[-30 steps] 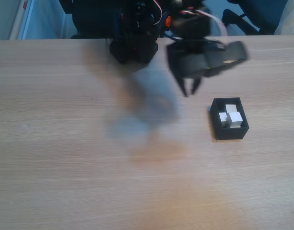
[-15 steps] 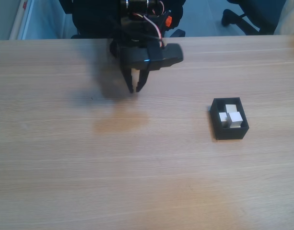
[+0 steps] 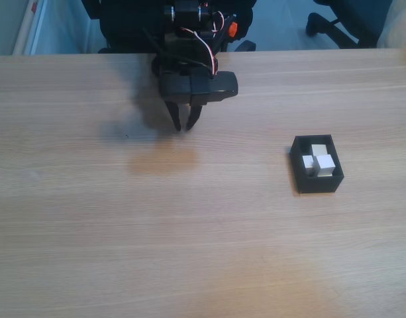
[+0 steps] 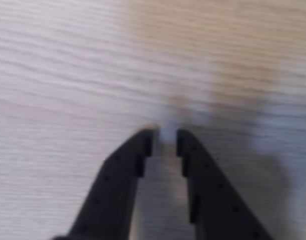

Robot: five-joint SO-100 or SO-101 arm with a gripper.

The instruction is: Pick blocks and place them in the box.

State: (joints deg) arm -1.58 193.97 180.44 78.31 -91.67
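Table: pale wood-grain top with fine lines running left to right in the fixed view; in the wrist view the same grain is soft and blurred.
Arm: black body at the far edge of the table, with red and white wires looping over it and a small orange part beside them.
Gripper: black, matte, two tapered fingers pointing down toward the table near the arm's base; the tips stand close together with a narrow gap and nothing between them.
Gripper, wrist view: the two dark fingers rise from the bottom edge, each with a stepped inner face; a thin strip of table shows between the tips.
Box: small black rectangular container, open on top, thin matte walls, standing on the table well apart from the gripper, toward the right of the fixed view.
Blocks: plain white cubes with sharp edges, lying close together inside the box; their exact count is hard to tell.
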